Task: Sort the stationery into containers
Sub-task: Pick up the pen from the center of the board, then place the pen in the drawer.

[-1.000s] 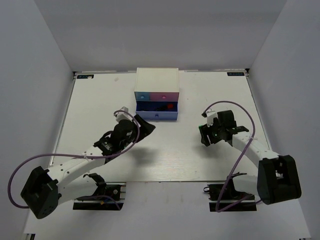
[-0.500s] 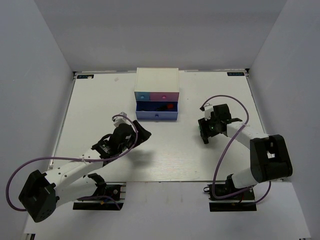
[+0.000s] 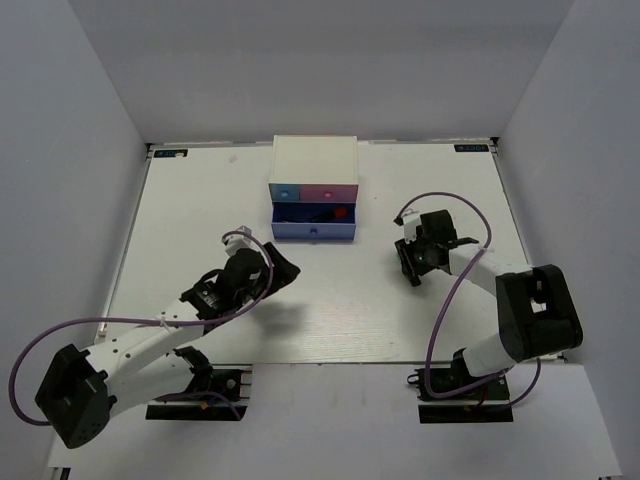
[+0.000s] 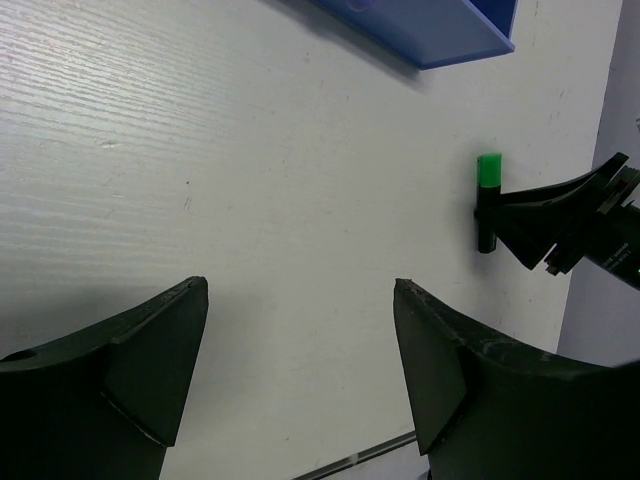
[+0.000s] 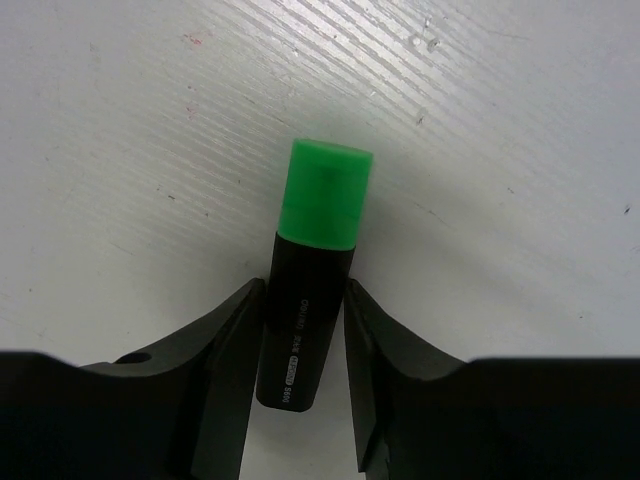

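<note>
A short black marker with a green cap (image 5: 305, 320) lies on the white table; it also shows in the left wrist view (image 4: 487, 205). My right gripper (image 5: 305, 292) is shut on its black barrel, both fingers touching its sides, low at the table (image 3: 411, 262). My left gripper (image 4: 300, 292) is open and empty, above bare table in front of the cabinet (image 3: 283, 262). The white mini cabinet (image 3: 313, 160) stands at the back centre. Its wide blue-purple drawer (image 3: 313, 232) is pulled open, with a red-pink item (image 3: 341, 212) and dark pieces inside. The small blue (image 3: 288, 190) and pink (image 3: 330, 190) drawers are shut.
The open drawer's front edge (image 4: 430, 35) shows at the top of the left wrist view. Grey walls enclose the table on the left, right and back. Purple cables loop off both arms.
My right gripper has moved a little forward and down onto the green-capped marker. My left gripper has drawn back from the drawer toward the near left.
</note>
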